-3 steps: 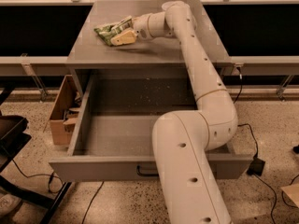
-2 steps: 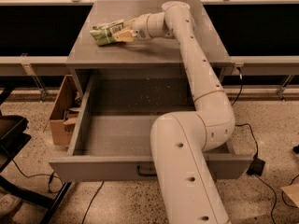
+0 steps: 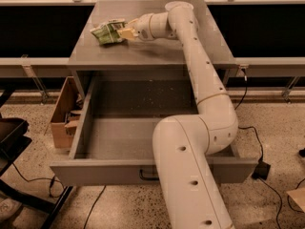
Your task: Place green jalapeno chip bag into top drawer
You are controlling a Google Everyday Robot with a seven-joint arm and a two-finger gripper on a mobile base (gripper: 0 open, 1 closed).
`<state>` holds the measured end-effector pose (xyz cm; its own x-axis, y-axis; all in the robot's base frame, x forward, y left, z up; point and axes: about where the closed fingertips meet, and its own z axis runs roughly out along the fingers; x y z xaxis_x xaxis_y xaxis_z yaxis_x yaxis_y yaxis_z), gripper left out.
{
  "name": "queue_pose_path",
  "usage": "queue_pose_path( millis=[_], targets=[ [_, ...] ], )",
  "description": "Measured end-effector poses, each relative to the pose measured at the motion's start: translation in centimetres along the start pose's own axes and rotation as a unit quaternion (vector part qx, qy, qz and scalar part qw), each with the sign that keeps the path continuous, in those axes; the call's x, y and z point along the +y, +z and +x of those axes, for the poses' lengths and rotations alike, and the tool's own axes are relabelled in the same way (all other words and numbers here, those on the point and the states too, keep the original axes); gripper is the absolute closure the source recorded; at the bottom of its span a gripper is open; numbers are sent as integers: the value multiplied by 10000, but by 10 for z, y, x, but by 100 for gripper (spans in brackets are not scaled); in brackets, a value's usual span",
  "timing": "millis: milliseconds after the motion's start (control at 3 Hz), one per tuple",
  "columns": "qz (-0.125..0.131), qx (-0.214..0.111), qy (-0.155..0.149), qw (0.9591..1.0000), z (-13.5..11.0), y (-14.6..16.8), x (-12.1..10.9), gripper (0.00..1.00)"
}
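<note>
The green jalapeno chip bag point(image 3: 107, 32) is a wrinkly green and white foil bag resting on the grey cabinet top point(image 3: 143, 51), at its left side. My gripper point(image 3: 123, 33) is shut on the bag's right end, with the white arm point(image 3: 200, 80) reaching over the cabinet top. The top drawer point(image 3: 109, 137) stands pulled out below, wide and grey with a speckled floor and a small black handle point(image 3: 148, 174) on its front panel. My arm hides the drawer's right part.
A cardboard box point(image 3: 64, 113) stands on the floor left of the drawer. A black chair base point(image 3: 14, 142) is at the far left. Black cables point(image 3: 257, 151) and a power brick lie on the speckled floor at the right.
My gripper has moved the chip bag further left on the cabinet top. The drawer has not moved.
</note>
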<state>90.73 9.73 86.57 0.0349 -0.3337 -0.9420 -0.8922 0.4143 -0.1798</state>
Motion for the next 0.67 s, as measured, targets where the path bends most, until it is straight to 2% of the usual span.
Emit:
queue_pose_path(
  millis=[667],
  targets=[
    [-47, 48, -49, 10000, -4, 2, 4, 100]
  ],
)
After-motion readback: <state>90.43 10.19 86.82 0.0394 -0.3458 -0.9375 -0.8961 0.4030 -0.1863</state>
